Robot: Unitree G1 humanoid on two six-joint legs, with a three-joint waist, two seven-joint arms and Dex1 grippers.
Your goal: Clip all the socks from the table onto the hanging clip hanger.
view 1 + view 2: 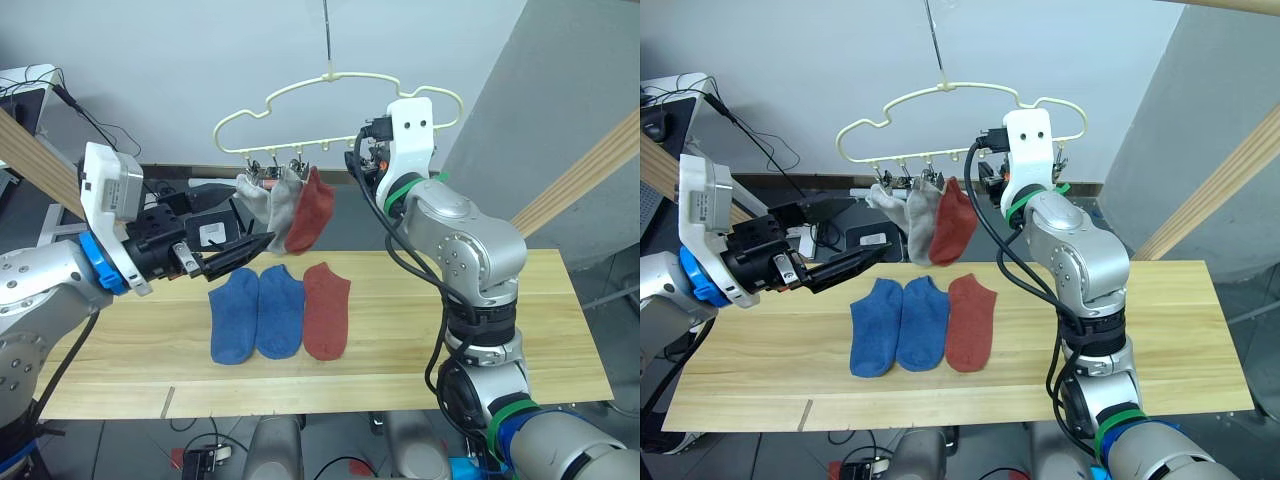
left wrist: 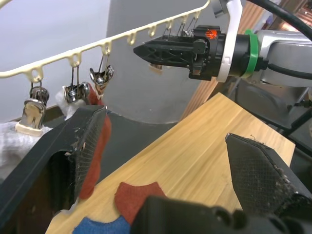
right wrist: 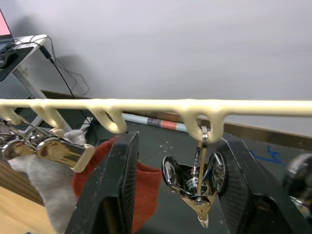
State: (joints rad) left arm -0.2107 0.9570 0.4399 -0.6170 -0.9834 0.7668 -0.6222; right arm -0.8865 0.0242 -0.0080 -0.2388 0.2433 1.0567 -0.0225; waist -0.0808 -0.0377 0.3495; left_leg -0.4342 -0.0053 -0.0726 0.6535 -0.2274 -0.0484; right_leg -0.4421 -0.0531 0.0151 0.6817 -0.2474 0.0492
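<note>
Right claw (image 3: 178, 195) astride clip hanger (image 3: 146, 106) clip

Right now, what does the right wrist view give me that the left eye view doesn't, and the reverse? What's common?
Right wrist adds: an empty metal clip hanging between the open fingers of the right tool.
Left eye adds: two blue socks and a rust-red sock lying on the table, plus the open, empty left tool.
Shared: the clip hanger, with a hung grey sock and a hung red sock clipped on.
</note>
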